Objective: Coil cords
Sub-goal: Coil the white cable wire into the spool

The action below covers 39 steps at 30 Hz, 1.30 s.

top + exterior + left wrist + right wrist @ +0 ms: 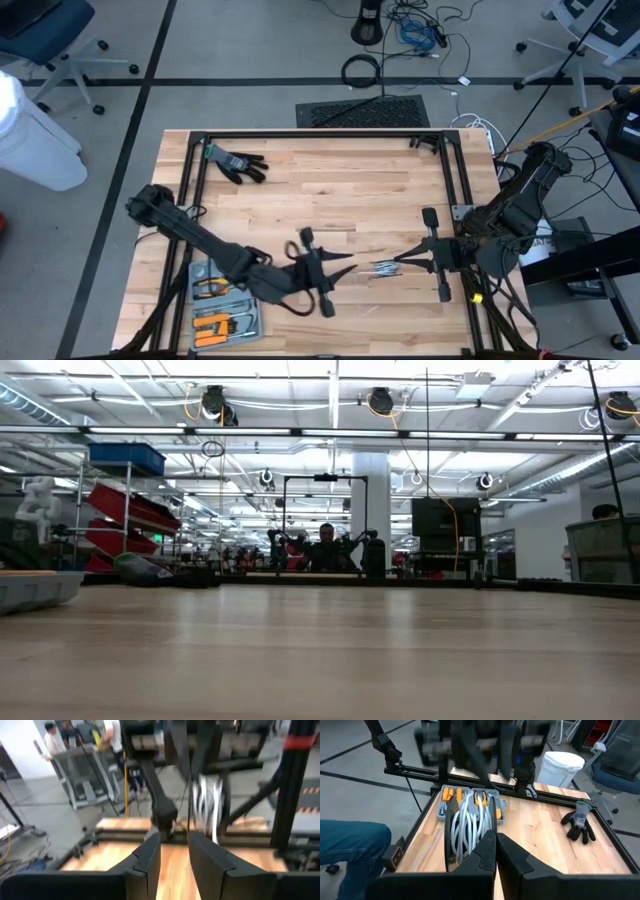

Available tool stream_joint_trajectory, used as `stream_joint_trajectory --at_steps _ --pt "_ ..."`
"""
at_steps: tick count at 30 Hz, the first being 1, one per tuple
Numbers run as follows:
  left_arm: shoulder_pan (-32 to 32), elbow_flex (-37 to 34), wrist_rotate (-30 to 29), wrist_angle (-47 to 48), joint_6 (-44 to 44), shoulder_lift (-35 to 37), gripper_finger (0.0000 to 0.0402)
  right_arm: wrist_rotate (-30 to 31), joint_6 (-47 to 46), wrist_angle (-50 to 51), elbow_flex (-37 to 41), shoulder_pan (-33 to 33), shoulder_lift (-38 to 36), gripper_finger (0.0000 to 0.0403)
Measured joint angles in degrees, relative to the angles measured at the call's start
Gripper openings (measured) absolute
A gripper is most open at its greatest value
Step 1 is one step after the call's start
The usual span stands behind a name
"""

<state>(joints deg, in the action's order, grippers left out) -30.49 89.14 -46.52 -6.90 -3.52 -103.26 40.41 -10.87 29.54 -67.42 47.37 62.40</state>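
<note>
2 arms: both reach to the middle of the near half of the counter (340, 190), and their tips face each other.
Right tool (402, 264): it comes in from the right side. In the right wrist view the right tool (496, 838) has its 2 fingers pressed together, clamped on the cords.
Cords (383, 268): 1 bundle of white loops, held at the tip of the right tool, between the 2 tools. In the right wrist view the cords (465, 827) hang as long loops just in front of the fingers. I cannot tell if the loops touch the counter.
Left tool (343, 265): it is just beside the bundle, on its left side. In the left wrist view the left tool (174, 840) has its fingers apart with nothing between them, and the cords (210, 805) show ahead of it, blurred.
Black glove (235, 163): it lies flat near the far left corner, well apart from both tools.
Grey case (222, 310): it is at the near left corner, with orange-handled tools inside.
Room: 1 person (326, 545) shows far behind the counter in the low view.
</note>
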Motion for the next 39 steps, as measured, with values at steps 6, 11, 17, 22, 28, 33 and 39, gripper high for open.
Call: stream_joint_trajectory --at_steps 6,11,17,22,28,33,39 --pt "2.4 0.1 6.4 -2.6 -2.0 0.2 0.0107 0.0 0.3 -0.1 0.0 0.0 0.2 0.0" --pt "4.0 0.0 9.8 -3.8 0.2 -0.9 0.0107 0.0 0.3 -0.1 0.0 0.0 0.2 0.0" --pt "4.3 0.0 11.8 -7.1 0.1 -2.2 0.0107 0.0 1.0 -0.1 0.0 0.0 0.2 0.0" --pt "4.3 0.0 12.3 -7.1 0.1 -2.2 0.0107 0.0 1.0 -0.1 0.0 0.0 0.2 0.0" --pt "4.5 0.0 13.5 -6.9 0.2 -2.3 0.0107 0.0 1.0 -0.1 0.0 0.0 0.3 0.0" --pt "5.5 0.0 15.1 -6.5 1.7 -3.0 0.0107 0.0 1.1 -0.1 0.0 0.0 0.3 0.0" --pt "5.6 0.0 15.1 -6.9 1.7 -3.0 0.0107 0.2 1.1 -0.2 0.0 0.0 0.3 0.0"
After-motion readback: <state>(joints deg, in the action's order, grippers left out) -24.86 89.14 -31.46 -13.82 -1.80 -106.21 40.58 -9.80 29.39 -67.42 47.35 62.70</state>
